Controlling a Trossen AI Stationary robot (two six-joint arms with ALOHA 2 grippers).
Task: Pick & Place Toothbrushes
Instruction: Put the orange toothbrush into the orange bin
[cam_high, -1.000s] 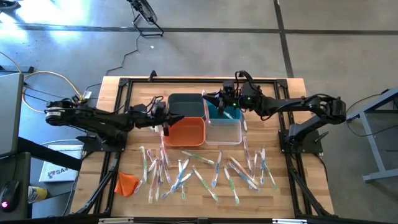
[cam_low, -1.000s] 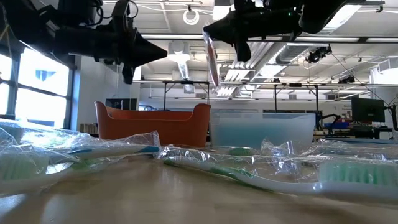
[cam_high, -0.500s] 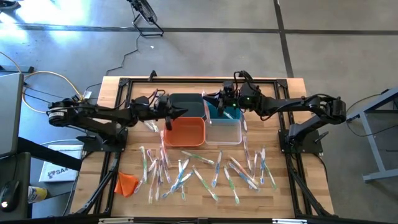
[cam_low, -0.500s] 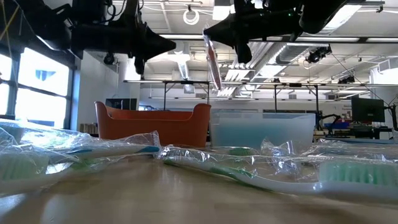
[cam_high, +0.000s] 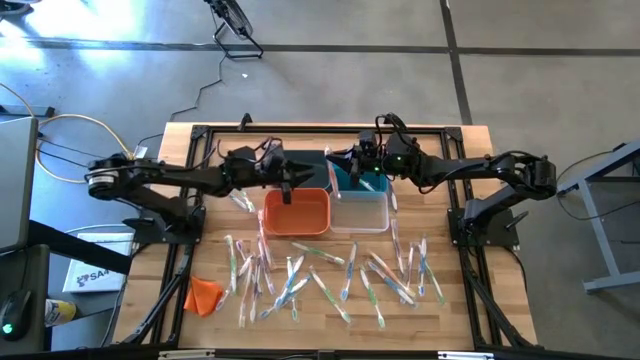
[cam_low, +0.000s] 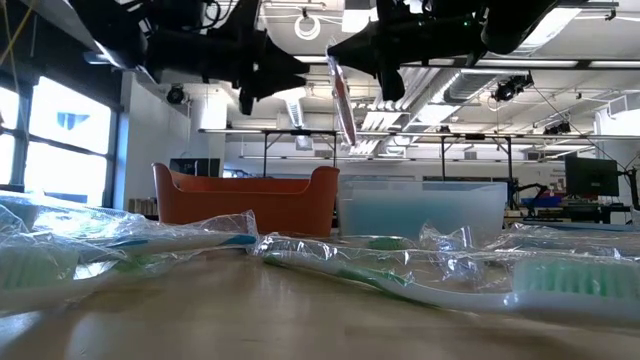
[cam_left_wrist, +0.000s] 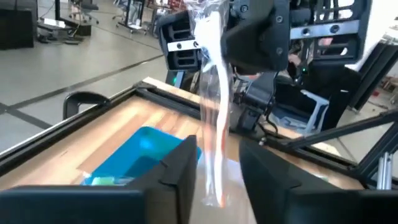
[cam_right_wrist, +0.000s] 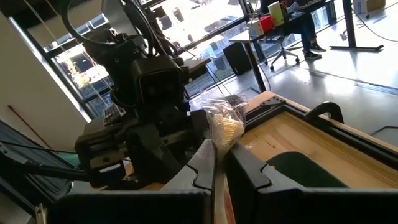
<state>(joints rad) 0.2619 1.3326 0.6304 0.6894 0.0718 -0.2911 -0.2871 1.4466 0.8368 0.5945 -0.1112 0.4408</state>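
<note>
We saw the left gripper (cam_high: 297, 180) above the dark grey bin (cam_high: 300, 163), fingers apart with nothing clamped, nosing toward the wrapped toothbrush (cam_low: 343, 100) hanging from the right gripper (cam_high: 350, 162), which was clamped on its top end over the teal bin (cam_high: 365, 183). For a clean handover we judged the left fingers should straddle the wrapper's lower part and close before the right lets go. A second earlier the left claw was shut and farther left, over the orange bin's (cam_high: 297, 212) edge. Loose toothbrushes (cam_high: 330, 275) lay on the near table (cam_high: 455, 300).
</note>
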